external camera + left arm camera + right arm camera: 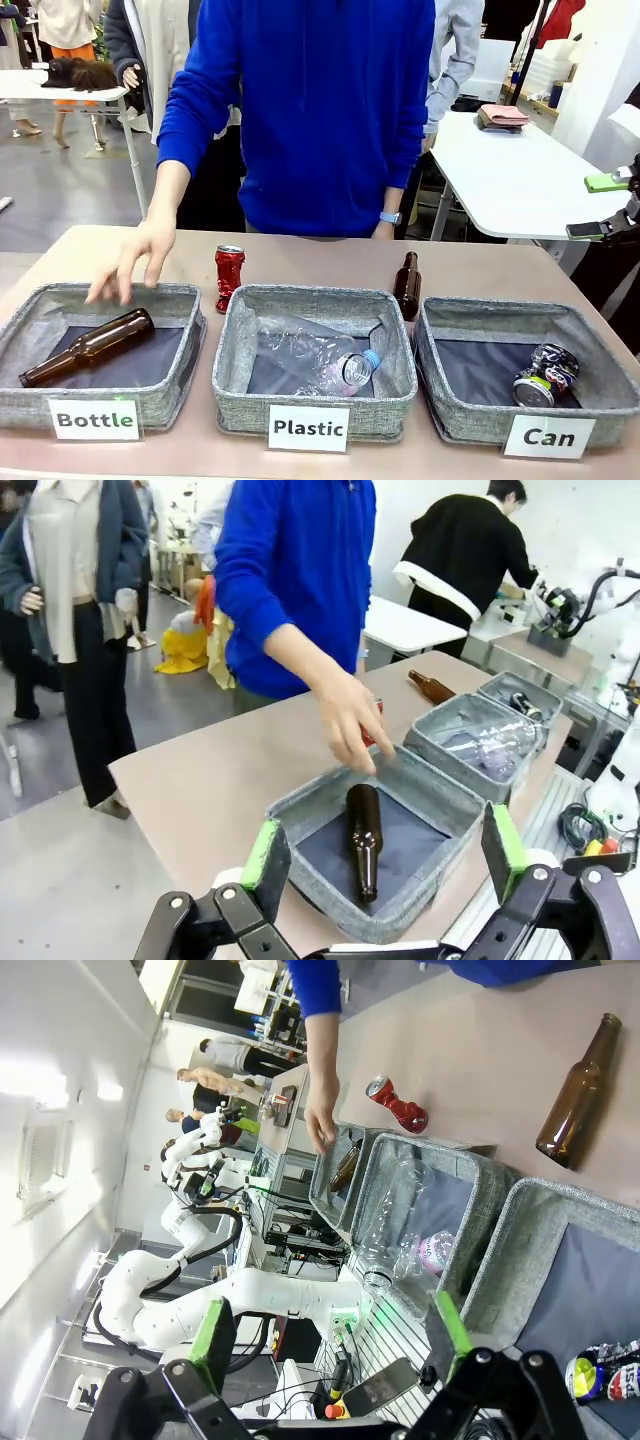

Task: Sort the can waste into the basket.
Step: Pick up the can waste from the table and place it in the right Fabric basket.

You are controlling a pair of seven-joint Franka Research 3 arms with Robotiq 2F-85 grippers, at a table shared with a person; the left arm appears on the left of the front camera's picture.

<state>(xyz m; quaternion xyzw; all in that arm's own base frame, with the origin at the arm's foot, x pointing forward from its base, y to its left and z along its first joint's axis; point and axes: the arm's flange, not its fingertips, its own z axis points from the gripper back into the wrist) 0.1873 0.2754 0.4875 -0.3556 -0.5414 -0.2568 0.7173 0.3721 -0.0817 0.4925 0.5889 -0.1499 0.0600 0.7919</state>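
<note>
Grey fabric basket [432, 352] w/ dented dark can [543, 375]; L gripper [382, 836], R gripper [332, 1318] open.

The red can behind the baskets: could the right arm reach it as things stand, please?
Probably yes: the red can stands upright on the table, nothing over it. The open right gripper would only have to pass the upright brown bottle.

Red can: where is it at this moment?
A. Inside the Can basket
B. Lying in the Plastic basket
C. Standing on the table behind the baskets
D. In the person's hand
C: the red can stands upright on the table, behind the gap between the Bottle basket and the Plastic basket.
</note>
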